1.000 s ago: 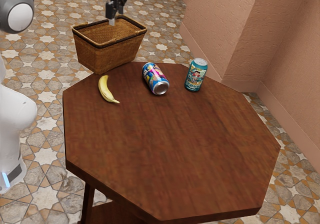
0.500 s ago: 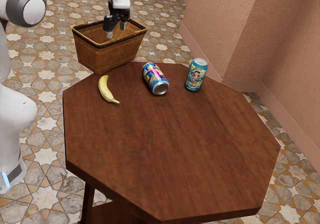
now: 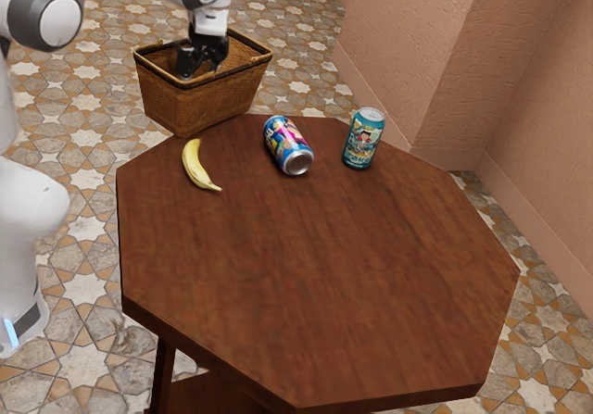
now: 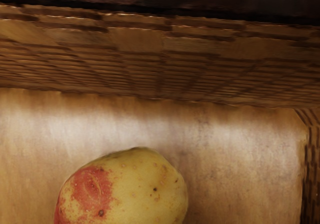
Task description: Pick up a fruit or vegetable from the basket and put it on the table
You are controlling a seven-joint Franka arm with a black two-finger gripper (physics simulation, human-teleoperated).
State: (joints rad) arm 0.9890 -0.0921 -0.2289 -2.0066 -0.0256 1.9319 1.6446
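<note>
My gripper (image 3: 202, 55) reaches down into the wicker basket (image 3: 208, 102), its black fingers apart and their tips hidden behind the near rim. Inside the basket, the wrist view has a rounded yellow fruit or vegetable with a red patch (image 4: 145, 189), resembling a potato or mango. It lies on the pale basket floor (image 4: 245, 159) under my hand, close to the woven wall (image 4: 160, 68); its lower part is cut off. The octagonal wooden table (image 3: 315, 275) carries the basket at its far-left edge in the exterior view.
A banana (image 3: 197, 166) lies on the table just in front of the basket. Toward the exterior view's right are a colourful can (image 3: 288, 144) lying tilted on its side and an upright teal can (image 3: 362, 139). Pink walls (image 3: 417, 53) stand beyond the table.
The hand has come down from above the basket into it, shifting slightly toward the exterior view's left and near side. The basket, banana and cans have stayed put.
</note>
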